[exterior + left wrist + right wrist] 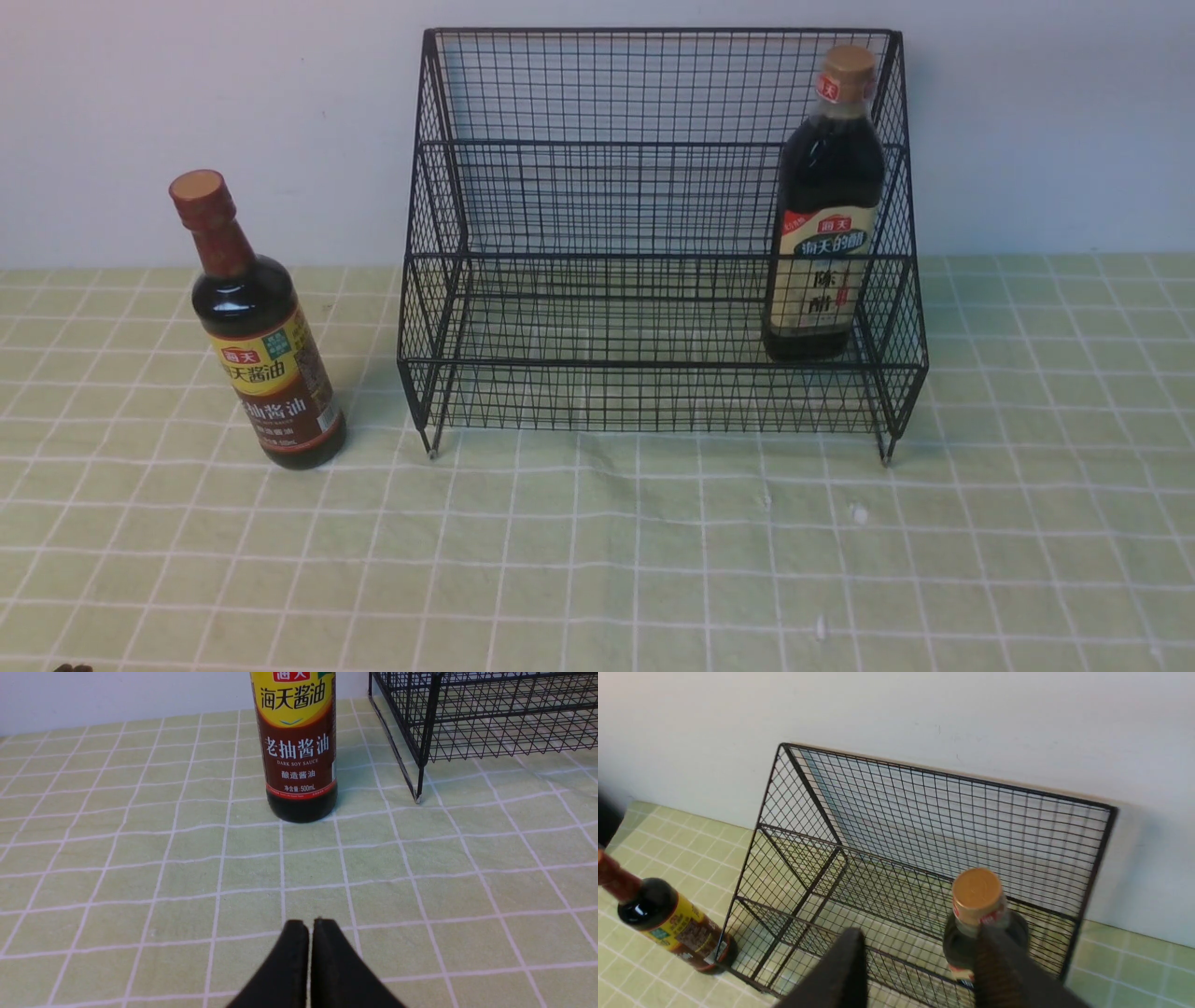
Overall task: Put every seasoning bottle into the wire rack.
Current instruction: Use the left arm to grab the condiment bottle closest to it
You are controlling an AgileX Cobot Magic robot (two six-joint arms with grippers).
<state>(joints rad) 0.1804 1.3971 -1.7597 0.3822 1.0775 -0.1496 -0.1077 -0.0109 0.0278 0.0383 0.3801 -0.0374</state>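
Pale wall [317, 121] at the back, light green tablecloth [597, 532] with a white grid on it, and just one wire rack [653, 362] standing there, black mesh with little feet. Two bottles in total, so one in, one out. The vinegar bottle [826, 233], the broad one with the tan cap and beige label, is in the rack, upright near its right end. That's the only bottle in there. The soy sauce bottle [266, 359], slimmer with a red-brown cap and a yellow-brown label, stands on the cloth just left of the rack, not touching anything else.

Two grippers as well. The left gripper [310, 933] has its jaws pressed together with nothing between them, out over the cloth. The right gripper [920, 961] has its jaws spread, kinda blurry up close, with the vinegar bottle's cap showing near one finger and nothing pinched.
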